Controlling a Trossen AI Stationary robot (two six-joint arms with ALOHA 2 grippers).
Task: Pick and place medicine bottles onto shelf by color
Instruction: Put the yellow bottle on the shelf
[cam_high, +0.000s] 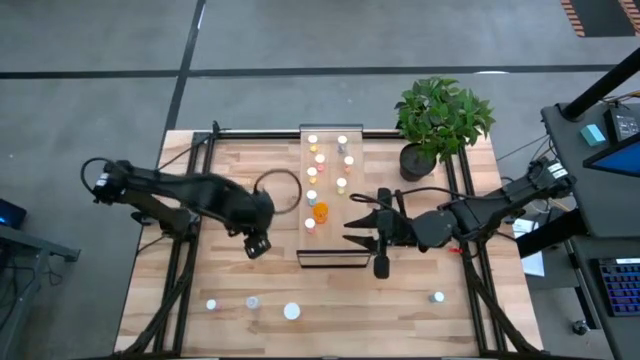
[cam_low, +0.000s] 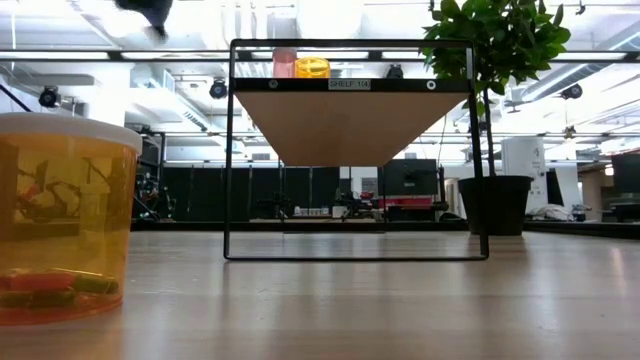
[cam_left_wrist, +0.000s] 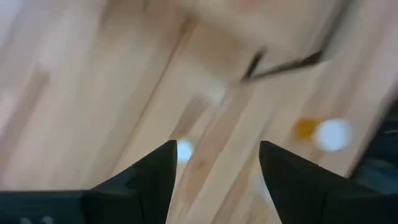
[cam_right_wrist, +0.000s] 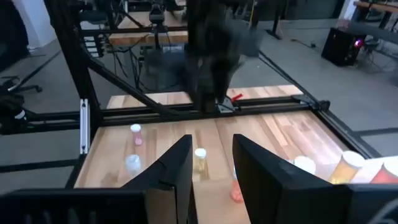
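The shelf (cam_high: 330, 150) is a light-wood board in a dark frame at the table's middle, and it also shows in the low view (cam_low: 355, 150). Several small white-capped bottles stand on it, among them an orange one (cam_high: 320, 212). Four more bottles stand near the table's near edge, such as a white one (cam_high: 291, 312). My left gripper (cam_high: 257, 244) hangs over the table left of the shelf, open and empty (cam_left_wrist: 214, 180). My right gripper (cam_high: 352, 232) is over the shelf's near right part, open and empty (cam_right_wrist: 211, 168).
A potted green plant (cam_high: 440, 120) stands at the far right corner. A large orange container (cam_low: 60, 220) stands very close to the low camera. A lone bottle (cam_high: 437, 297) stands near the right front. Dark frame rails run along both table sides.
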